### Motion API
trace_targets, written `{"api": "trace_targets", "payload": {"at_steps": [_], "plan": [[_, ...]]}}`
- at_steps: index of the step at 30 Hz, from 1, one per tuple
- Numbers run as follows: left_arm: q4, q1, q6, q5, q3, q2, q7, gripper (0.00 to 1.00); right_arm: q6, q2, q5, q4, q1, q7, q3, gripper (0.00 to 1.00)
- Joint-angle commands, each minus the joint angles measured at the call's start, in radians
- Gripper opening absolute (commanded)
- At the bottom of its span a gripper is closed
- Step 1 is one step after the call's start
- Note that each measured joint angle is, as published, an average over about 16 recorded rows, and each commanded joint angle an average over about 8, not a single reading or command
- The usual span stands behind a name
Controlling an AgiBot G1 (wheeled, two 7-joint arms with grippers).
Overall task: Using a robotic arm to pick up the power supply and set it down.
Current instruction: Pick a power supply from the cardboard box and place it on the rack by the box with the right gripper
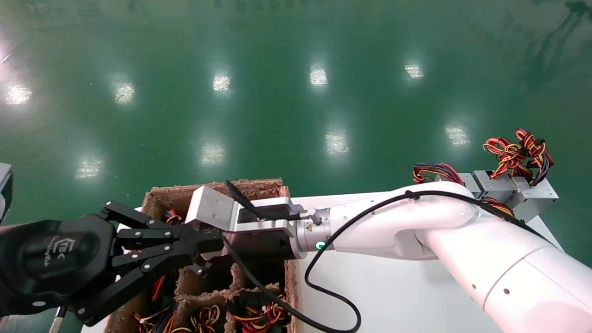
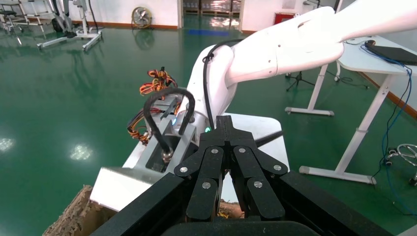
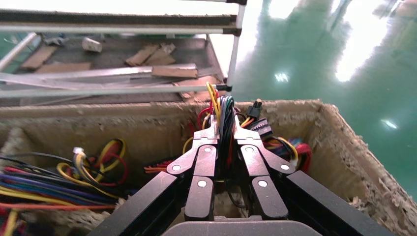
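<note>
Robotic arm point(image 1: 416, 222): stretched level across the counter point(image 1: 393, 296), right gripper point(image 3: 224, 129) lowered inside the cardboard crate point(image 3: 339, 147), clamped on the power supply's wire bundle point(image 3: 223, 110). Left gripper point(image 2: 226, 123): fingers together, alongside.

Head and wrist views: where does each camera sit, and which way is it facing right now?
Head view: on the head, looking down at the brown fibreboard crate and white table; black left gripper and glossy white right arm show.
Left wrist view: behind the shut left gripper, facing the right arm.
Right wrist view: behind the right gripper, shut on a multicoloured wire bundle, looking into the crate.
Shared: head and right wrist views both show the crate.
</note>
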State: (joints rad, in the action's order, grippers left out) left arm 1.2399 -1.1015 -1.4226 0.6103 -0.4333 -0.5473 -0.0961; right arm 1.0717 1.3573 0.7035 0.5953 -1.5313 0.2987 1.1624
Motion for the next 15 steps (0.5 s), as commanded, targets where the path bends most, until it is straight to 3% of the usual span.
{"api": "trace_targets", "payload": {"at_steps": [1,15], "plan": [[0.0,0.0,0.0,0.0,0.0,0.0,0.0,0.0,0.012,-0.002,-0.017,-0.005,-0.005,0.004,0.003,0.0],[0.0,0.0,0.0,0.0,0.0,0.0,0.0,0.0,0.222,-0.008,-0.158,-0.098,-0.029,0.041,-0.019,0.0]]}}
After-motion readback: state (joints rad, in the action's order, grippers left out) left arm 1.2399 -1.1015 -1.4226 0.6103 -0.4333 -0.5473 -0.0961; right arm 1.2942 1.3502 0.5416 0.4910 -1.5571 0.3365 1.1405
